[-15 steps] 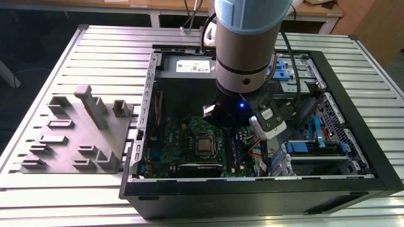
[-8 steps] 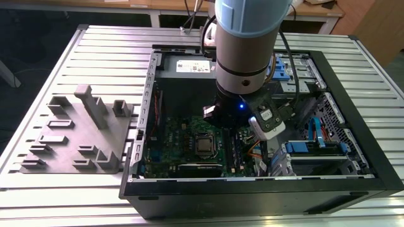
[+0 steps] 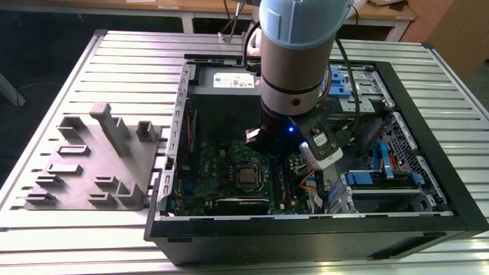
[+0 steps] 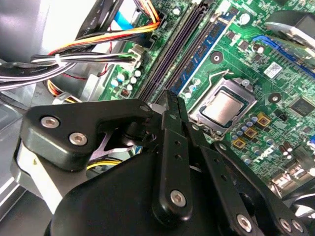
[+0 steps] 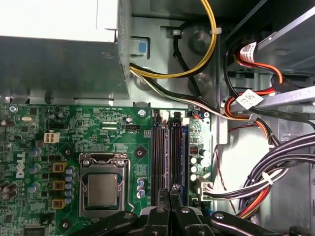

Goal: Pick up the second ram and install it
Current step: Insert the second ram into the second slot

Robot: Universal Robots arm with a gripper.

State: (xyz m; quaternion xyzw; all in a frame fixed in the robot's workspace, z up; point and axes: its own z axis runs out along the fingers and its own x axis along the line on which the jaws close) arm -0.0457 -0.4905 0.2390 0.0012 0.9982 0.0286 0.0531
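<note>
Nearest, in the first wrist view: the tool, fingertips pinched narrow with next to no gap, poised low over the black memory slots and lined up with their length, by the look of it to keep a thin stick square to its slot. No telling the second ram's exact place: not nipped between those tips, likely seated in a slot beneath them, edge-on, dark against dark. Just beside the slots, on the green motherboard, the metal-capped processor socket; on the slots' other side, bundled dark cables, well apart from the tool.

Farther out, in the exterior view: the arm reaching straight down into the computer case, laid on its side with the open face up, seemingly to offer the board flat to a tool from above. Set along the near edge of the slatted metal tabletop, flat and level, toward the corner at the exterior view's right. Just beside the case, toward the edge at the exterior view's left, a grey tray of upright blocks, apparently for standing parts on edge within easy grasp. Beyond the far edge, a wooden desk and dark floor
</note>
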